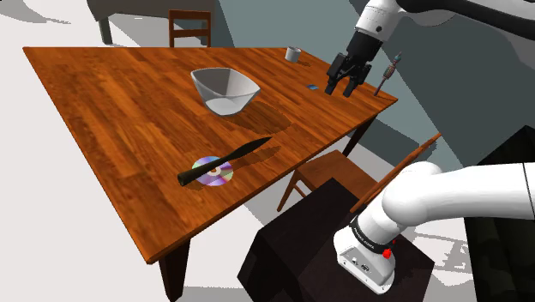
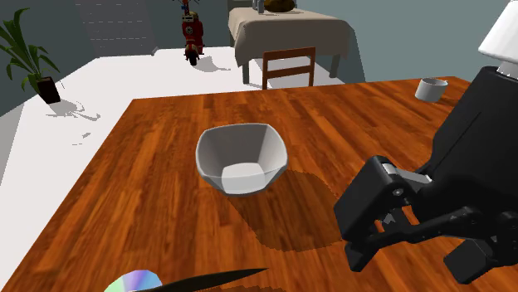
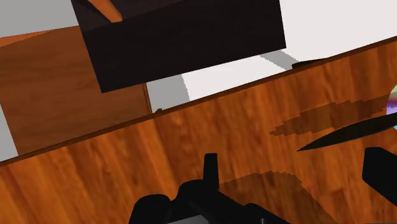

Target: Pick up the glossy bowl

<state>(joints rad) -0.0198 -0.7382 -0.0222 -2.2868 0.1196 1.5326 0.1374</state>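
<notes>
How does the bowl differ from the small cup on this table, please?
The bowl is far wider than the cup. The bowl has flaring walls and a rounded-square rim, while the cup is a straight-sided round cylinder. The bowl stands mid-table, and the cup stands near the far edge in the shoulder view. Both are pale, upright and rest on the wooden table.
</notes>
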